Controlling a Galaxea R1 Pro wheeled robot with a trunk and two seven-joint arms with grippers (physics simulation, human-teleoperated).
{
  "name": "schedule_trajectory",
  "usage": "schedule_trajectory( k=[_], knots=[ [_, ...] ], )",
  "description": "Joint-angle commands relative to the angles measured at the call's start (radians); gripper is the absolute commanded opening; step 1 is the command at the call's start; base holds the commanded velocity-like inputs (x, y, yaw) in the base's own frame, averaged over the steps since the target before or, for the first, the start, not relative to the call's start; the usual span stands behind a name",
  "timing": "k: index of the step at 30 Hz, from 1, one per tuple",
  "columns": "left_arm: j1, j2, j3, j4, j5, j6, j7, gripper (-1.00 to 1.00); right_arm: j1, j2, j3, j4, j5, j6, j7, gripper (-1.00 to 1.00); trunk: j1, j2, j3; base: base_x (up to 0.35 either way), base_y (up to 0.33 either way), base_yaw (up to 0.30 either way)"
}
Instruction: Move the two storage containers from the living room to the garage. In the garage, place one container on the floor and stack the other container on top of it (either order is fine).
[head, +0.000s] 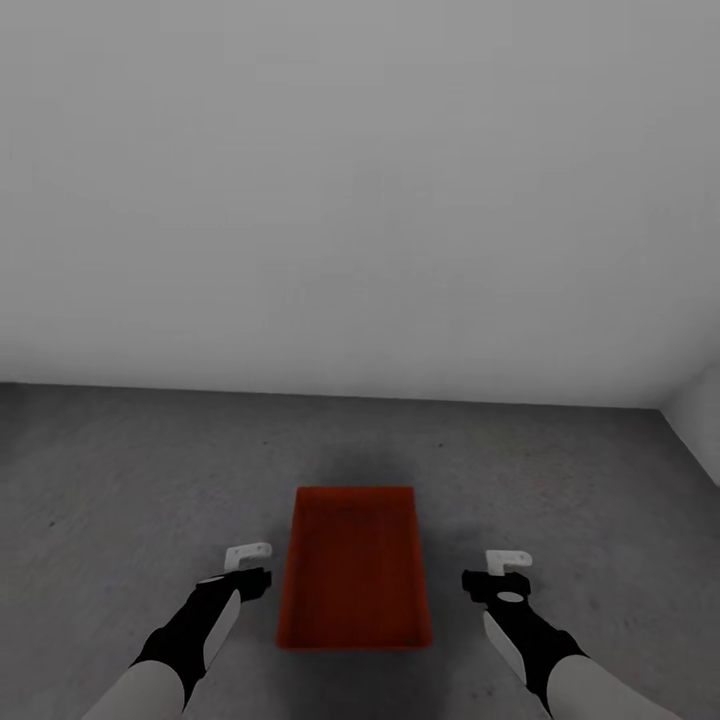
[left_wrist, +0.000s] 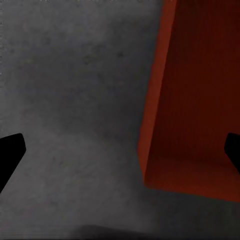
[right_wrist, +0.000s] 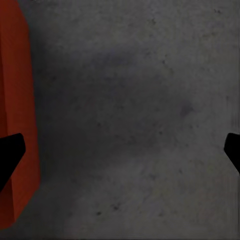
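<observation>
One orange-red storage container (head: 355, 570) rests on the dark grey concrete floor (head: 120, 480) of the garage, open top up, its long side running away from me. I cannot make out the other container. My left gripper (head: 250, 572) hangs open just left of the container, apart from its wall. My right gripper (head: 500, 578) hangs open a little further off on the right. In the left wrist view the container's side wall (left_wrist: 195, 100) lies partly between the spread fingertips (left_wrist: 11, 155). In the right wrist view the container (right_wrist: 15, 115) sits beside one fingertip (right_wrist: 10, 155) over bare floor.
A plain grey-white wall (head: 360, 200) stands a short way beyond the container. A second wall (head: 700, 420) meets it at the far right corner. Bare concrete stretches to the left and right of both arms.
</observation>
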Motion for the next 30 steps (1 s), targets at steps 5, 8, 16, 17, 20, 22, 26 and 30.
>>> schedule_trajectory(
  k=[5,8,16,17,20,22,26,30],
  knots=[
    [0.0,0.01,0.003,0.0,0.009,0.005,0.004,1.0,0.0,-0.002,0.009,0.0,-0.009,0.005,-0.007,1.0,-0.019,0.035,0.015,0.0,0.0,0.0],
    [0.0,0.022,0.004,0.0,0.011,0.005,0.003,1.0,0.0,-0.002,0.009,0.0,-0.007,0.003,-0.007,1.0,-0.031,0.056,0.024,0.0,0.0,0.0],
    [0.0,0.035,-0.001,0.004,0.012,0.003,-0.008,1.0,0.0,0.009,0.012,-0.021,0.001,0.011,-0.01,1.0,-0.061,0.112,0.05,0.0,0.0,0.0],
    [0.0,0.036,-0.001,0.008,0.011,0.003,-0.008,1.0,0.0,0.01,0.012,-0.022,0.002,0.012,-0.01,1.0,-0.065,0.119,0.053,0.0,0.0,0.0],
    [0.0,0.038,-0.001,0.017,0.012,0.002,-0.009,1.0,0.0,0.012,0.011,-0.023,0.0,0.015,-0.009,1.0,-0.077,0.14,0.062,0.0,0.0,0.0],
    [0.0,0.039,-0.001,0.025,0.013,0.002,-0.009,1.0,0.0,0.012,0.01,-0.023,-0.003,0.015,-0.008,1.0,-0.084,0.154,0.068,0.0,0.0,0.0],
    [0.0,0.038,0.0,0.045,0.013,0.002,-0.009,1.0,0.0,0.013,0.009,-0.024,-0.006,0.016,-0.006,1.0,-0.1,0.182,0.081,0.0,0.0,0.0],
    [0.0,0.037,0.0,0.057,0.012,-0.009,-0.009,1.0,0.0,0.012,0.007,-0.024,-0.007,0.022,-0.005,1.0,-0.115,0.21,0.093,0.0,0.0,0.0]
  ],
)
